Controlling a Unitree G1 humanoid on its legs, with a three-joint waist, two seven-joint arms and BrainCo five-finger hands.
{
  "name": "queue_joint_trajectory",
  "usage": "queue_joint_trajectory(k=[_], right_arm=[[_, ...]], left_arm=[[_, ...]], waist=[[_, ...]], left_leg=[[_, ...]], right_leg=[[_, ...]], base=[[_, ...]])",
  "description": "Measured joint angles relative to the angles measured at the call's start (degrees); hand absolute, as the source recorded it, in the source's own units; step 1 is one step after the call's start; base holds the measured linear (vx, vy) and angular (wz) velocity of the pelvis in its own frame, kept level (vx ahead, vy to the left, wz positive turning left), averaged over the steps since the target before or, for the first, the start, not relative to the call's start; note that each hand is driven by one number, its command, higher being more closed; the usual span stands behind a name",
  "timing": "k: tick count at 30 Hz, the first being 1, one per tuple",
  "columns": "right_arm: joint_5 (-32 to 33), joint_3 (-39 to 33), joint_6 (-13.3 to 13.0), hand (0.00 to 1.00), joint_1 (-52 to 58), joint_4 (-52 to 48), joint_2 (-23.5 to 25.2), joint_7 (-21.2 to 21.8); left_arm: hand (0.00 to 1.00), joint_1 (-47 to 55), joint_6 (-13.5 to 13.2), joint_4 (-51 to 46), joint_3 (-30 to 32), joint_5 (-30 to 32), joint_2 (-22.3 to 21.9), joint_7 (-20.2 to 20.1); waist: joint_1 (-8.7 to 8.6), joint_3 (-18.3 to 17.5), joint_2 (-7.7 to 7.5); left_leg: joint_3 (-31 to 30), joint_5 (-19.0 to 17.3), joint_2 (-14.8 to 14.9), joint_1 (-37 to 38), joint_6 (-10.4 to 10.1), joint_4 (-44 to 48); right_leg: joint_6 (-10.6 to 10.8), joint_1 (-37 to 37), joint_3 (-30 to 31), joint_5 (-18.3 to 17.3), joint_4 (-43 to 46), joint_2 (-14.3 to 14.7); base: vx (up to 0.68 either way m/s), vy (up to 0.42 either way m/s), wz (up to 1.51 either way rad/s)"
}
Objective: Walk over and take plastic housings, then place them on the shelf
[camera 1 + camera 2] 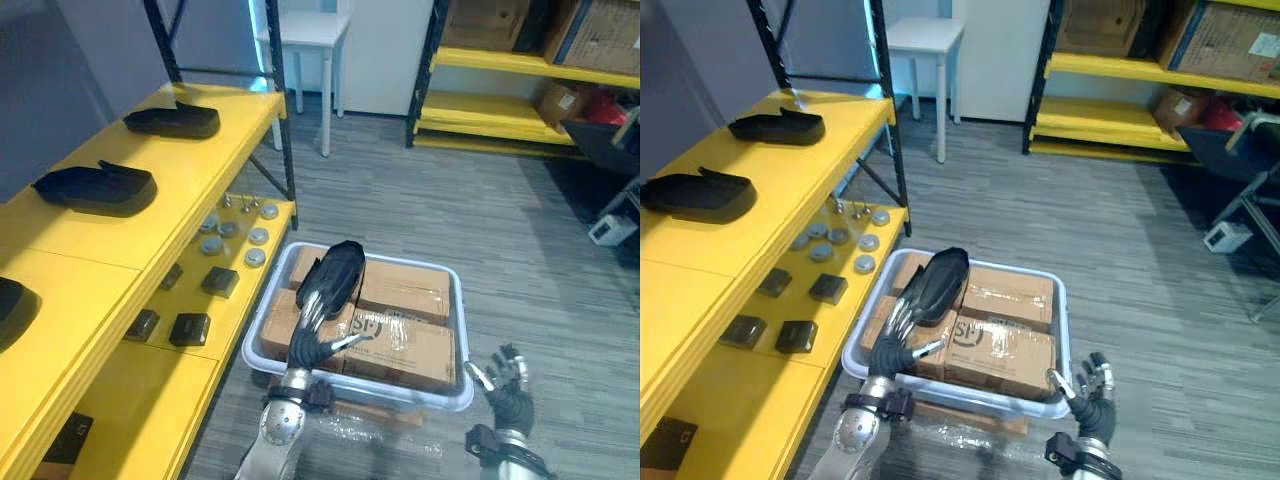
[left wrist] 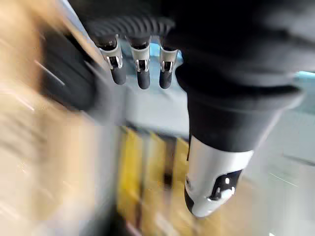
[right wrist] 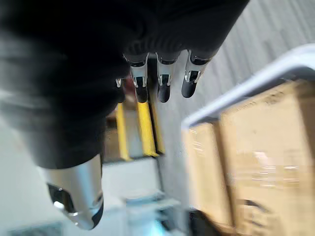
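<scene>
A black plastic housing [image 1: 340, 272] lies on the cardboard boxes [image 1: 405, 290] in a white bin [image 1: 455, 300] on the floor. My left hand [image 1: 308, 335] reaches into the bin from below. Its straight fingers [image 2: 142, 73] hover over the housing's near end and its thumb [image 2: 211, 187] stands apart, so it is open. My right hand [image 1: 507, 388] hangs open just right of the bin's near corner, holding nothing. More black housings [image 1: 172, 121] [image 1: 98, 188] rest on the top board of the yellow shelf [image 1: 120, 240] at the left, and a third housing [image 1: 12, 305] shows at the left edge.
The shelf's lower board carries several grey discs [image 1: 232, 228] and small black blocks [image 1: 190, 328]. A white table [image 1: 312, 30] stands behind the shelf's black post. A second yellow rack [image 1: 500, 110] with boxes lines the back right. Grey floor lies between.
</scene>
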Motion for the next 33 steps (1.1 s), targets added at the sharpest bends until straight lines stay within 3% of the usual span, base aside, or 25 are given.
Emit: queue_joint_trajectory(k=[2, 5, 6, 7, 8, 10, 13, 15, 20, 22, 30, 33], right_arm=[[-2.1, 1.1, 1.2, 0.0, -4.6, 3.9, -1.1, -1.6], [-3.6, 0.7, 2.1, 0.0, -10.5, 10.9, -0.7, -4.5], [-4.4, 0.7, 2.6, 0.0, -13.6, 13.9, -0.9, -5.9], [-5.1, 0.8, 3.2, 0.0, -16.4, 16.3, -0.7, -6.9], [-6.5, 0.6, 3.7, 0.0, -19.1, 18.1, -0.2, -7.9], [-7.9, -1.3, 4.3, 0.0, -23.3, 19.8, 0.5, -9.6], [-9.0, -5.5, 5.4, 0.0, -35.0, 28.3, -0.2, -12.7], [-9.1, -8.3, 6.0, 0.0, -43.1, 33.6, -1.4, -14.3], [-9.1, -12.3, 7.2, 0.0, -59.0, 45.7, -7.7, -18.0], [-9.5, -12.9, 8.1, 0.0, -62.3, 49.7, -10.4, -18.7], [-14.5, -12.7, 13.0, 0.0, -70.2, 58.8, -17.0, -20.2], [-15.6, -12.6, 13.7, 0.0, -71.2, 59.4, -18.0, -20.8]], left_arm=[[0.0, 4.3, 1.2, 0.9, 2.9, 3.2, 1.4, 1.6], [0.0, 7.3, 1.5, 3.0, 5.9, 7.1, 2.8, 3.6], [0.0, 8.3, 1.6, 3.9, 7.0, 8.6, 2.6, 4.6], [0.0, 9.1, 1.9, 4.7, 7.7, 10.2, 2.4, 5.6], [0.0, 9.4, 2.2, 6.2, 8.5, 11.8, 2.6, 6.2], [0.0, 9.1, 2.6, 7.4, 8.7, 14.7, 2.6, 7.6], [0.0, 9.4, 2.3, 8.1, 8.6, 18.4, 3.0, 9.8], [0.0, 8.9, 1.6, 10.3, 8.3, 18.7, 4.0, 10.8], [0.0, 8.6, 1.0, 17.4, 6.5, 17.7, 4.5, 11.9], [0.0, 7.7, 0.6, 19.1, 6.5, 17.7, 5.0, 12.0], [0.0, 5.4, 0.4, 27.0, 6.4, 13.4, 5.9, 11.9], [0.0, 4.3, 0.8, 28.9, 6.3, 11.9, 6.0, 11.7]], waist=[[2.88, 0.2, 0.7], [4.24, 0.3, 1.11], [4.99, 0.3, 1.57], [6.06, 0.5, 1.72], [6.44, 1.1, 0.96], [7.08, 2.1, 0.6], [9.42, 4.0, 0.59], [11.31, 6.0, 0.65], [13.84, 11.0, 0.68], [14.6, 11.3, 0.69], [15.14, 12.7, 0.82], [15.33, 13.4, 0.79]], left_leg=[[-6.8, -2.1, -5.1, -3.0, -3.2, -4.9], [-8.5, -1.3, -7.9, -4.4, -3.6, -20.7], [-9.6, 1.5, -9.0, -3.6, -4.5, -28.1], [-10.3, 8.1, -9.4, -2.1, -5.7, -31.1], [-10.9, 10.6, -10.5, -1.6, -5.3, -32.7], [-11.7, 11.3, -12.5, -1.4, -4.5, -34.5], [-13.0, 12.2, -14.8, -1.9, -3.7, -36.3], [-14.2, 13.1, -15.3, -2.8, -3.8, -37.3], [-16.9, 15.7, -15.6, -4.7, -4.3, -40.6], [-17.5, 16.7, -15.6, -5.6, -4.5, -41.7], [-20.2, 19.6, -15.7, -8.4, -4.2, -44.8], [-20.8, 20.8, -15.6, -8.4, -4.2, -46.6]], right_leg=[[-0.4, 0.1, 0.9, 0.3, -1.0, -1.1], [-0.6, 1.6, -0.8, 1.8, -3.9, -1.6], [0.2, 1.8, -0.9, 2.2, -4.1, -1.6], [0.8, 1.9, -0.3, 2.2, -4.3, -1.4], [1.4, 2.5, -0.6, 2.2, -5.2, -2.1], [2.1, 2.6, -2.1, 1.9, -5.4, -3.9], [2.7, 2.6, -3.9, 1.8, -5.9, -5.7], [2.8, 1.8, -4.6, 1.8, -5.9, -5.9], [2.9, -0.3, -7.1, 1.9, -5.9, -5.6], [3.0, -1.5, -7.4, 1.9, -5.8, -5.5], [3.6, -4.4, -9.7, 1.7, -5.6, -5.1], [3.6, -5.0, -10.1, 1.7, -5.5, -5.0]], base=[[0.02, 0.001, -0.53], [0.15, 0.051, 0.04], [0.2, 0.103, -0.08], [0.26, 0.146, -0.1], [0.22, 0.135, 0.0], [0.19, 0.106, 0.43], [0.14, 0.076, 0.38], [0.08, 0.033, 0.37], [0.01, -0.016, 0.29], [-0.02, -0.011, 0.15], [-0.03, -0.002, 0.14], [-0.02, -0.003, 0.14]])
